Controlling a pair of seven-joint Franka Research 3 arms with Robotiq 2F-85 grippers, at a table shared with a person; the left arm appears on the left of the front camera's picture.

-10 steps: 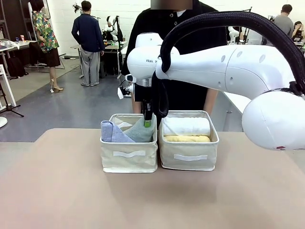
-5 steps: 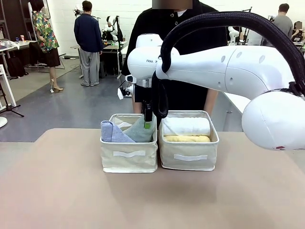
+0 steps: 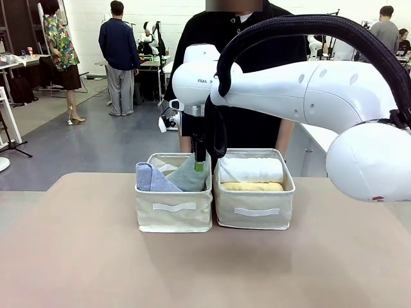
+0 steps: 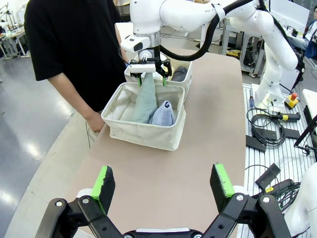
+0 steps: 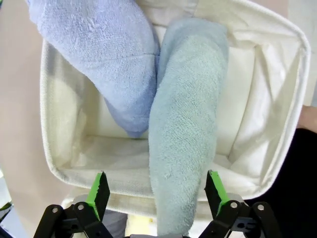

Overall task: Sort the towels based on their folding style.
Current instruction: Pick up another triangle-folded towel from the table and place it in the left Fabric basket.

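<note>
Front view. The right arm reaches from the right edge across to frame centre, its right gripper [image 3: 200, 160] pointing down over the left bin [image 3: 174, 208]. In that bin the blue cone [image 3: 151, 178] leans left and the teal cone [image 3: 189, 176] leans right, its tip at the green pads. The right bin [image 3: 254, 206], touching the left bin, holds the white roll [image 3: 251, 169] above the yellow roll [image 3: 252, 187]. A person stands behind the bins at top centre.

Left wrist view. The left gripper [image 4: 164, 182] fills the bottom edge, fingers spread with nothing between them, well apart from the bins at upper centre. The dark roll [image 4: 179, 74] peeks from the farther bin.

Right wrist view. The right fingers [image 5: 99, 188] rise from the bottom edge, spread wide on either side of the teal cone's narrow end; from here they look parted from the terry, though contact at the pads cannot be excluded. The teal cone runs from bottom centre to upper right, touching the blue cone at upper left.

Judgement. The release looks complete. The gripper should rise straight up, fingers kept apart, so that neither pad drags the cone out or snags the bin rim.
</note>
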